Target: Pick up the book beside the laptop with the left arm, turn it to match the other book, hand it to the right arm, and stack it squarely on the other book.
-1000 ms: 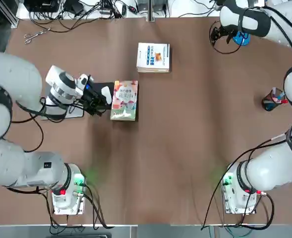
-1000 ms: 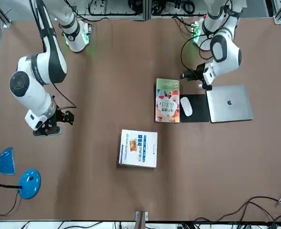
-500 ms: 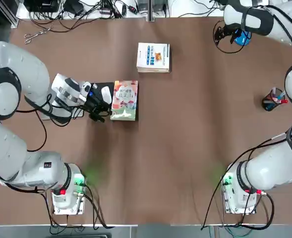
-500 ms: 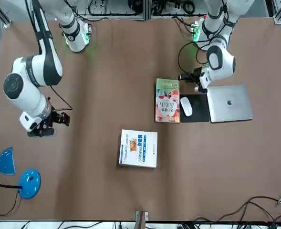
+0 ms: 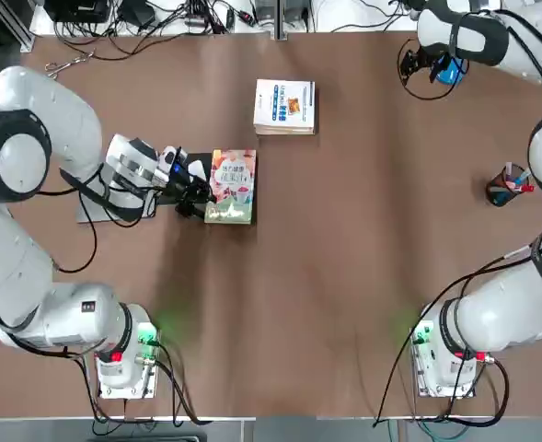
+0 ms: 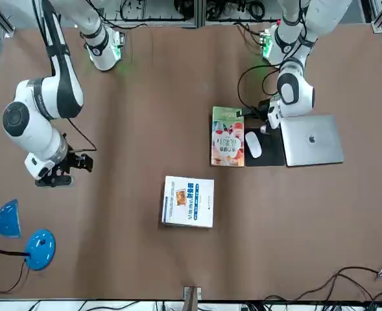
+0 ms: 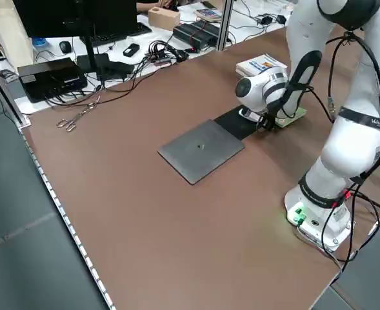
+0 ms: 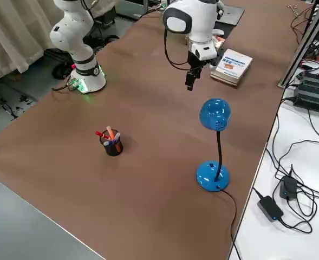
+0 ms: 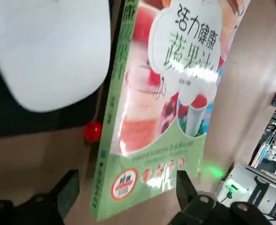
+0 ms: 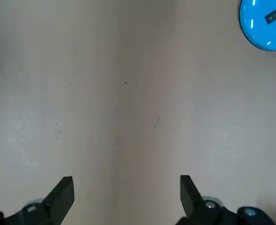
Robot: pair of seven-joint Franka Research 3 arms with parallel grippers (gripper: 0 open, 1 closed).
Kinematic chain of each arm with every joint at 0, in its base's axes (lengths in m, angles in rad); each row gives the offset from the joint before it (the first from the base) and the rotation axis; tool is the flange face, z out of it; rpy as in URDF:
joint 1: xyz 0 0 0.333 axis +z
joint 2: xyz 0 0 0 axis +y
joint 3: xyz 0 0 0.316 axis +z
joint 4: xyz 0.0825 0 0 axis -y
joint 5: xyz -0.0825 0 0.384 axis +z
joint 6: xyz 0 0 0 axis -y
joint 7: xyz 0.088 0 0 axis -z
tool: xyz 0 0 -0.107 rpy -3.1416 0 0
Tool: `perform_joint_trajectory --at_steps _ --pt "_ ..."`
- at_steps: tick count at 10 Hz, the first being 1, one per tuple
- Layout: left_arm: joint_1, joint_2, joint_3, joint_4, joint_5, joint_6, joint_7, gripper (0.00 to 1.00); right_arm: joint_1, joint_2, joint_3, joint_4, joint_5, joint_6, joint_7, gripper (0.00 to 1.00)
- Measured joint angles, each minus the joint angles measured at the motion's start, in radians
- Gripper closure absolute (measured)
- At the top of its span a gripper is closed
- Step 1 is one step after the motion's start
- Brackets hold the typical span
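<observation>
The left tool [image 5: 197, 191], jaws spread wide, sits low at the near corner of the book [image 5: 232, 186], which lies flat on the bench [image 5: 344, 258] beside the mouse pad and laptop [image 6: 311, 140]. Farther off, the other book [image 5: 284, 106]; the right tool [image 6: 59, 170] hovers released.

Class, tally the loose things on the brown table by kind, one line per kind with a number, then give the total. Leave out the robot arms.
Books: 2 (the book, the other book)
Laptop: 1
Mouse: 1
Mouse pad: 1
Desk lamp: 1
Pen cup: 1
Scissors: 1
Total: 8
</observation>
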Motion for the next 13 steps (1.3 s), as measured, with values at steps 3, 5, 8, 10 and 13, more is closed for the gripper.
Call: perform_joint_trajectory --at_steps 3,5,8,10,13 --pt "0.001 0.015 0.0 0.011 -0.016 0.0 0.0 0.12 -0.004 0.0 0.0 0.02 0.0 0.002 0.0 0.0" --pt "0.002 0.018 0.0 0.011 -0.016 0.0 0.0 0.15 -0.014 0.001 -0.001 0.021 0.0 0.002 0.0 0.0" --pt "0.002 0.025 -0.004 0.006 -0.022 0.0 0.0 0.19 -0.028 0.008 -0.001 0.022 0.0 0.002 0.0 0.0" --pt "0.001 0.028 -0.008 0.006 -0.059 0.0 0.001 0.24 -0.033 0.008 -0.001 0.029 0.0 -0.001 0.0 0.0" --pt "0.0 0.037 -0.017 0.005 -0.065 0.0 0.001 0.27 -0.033 0.014 0.001 0.042 0.0 -0.013 0.0 0.0"
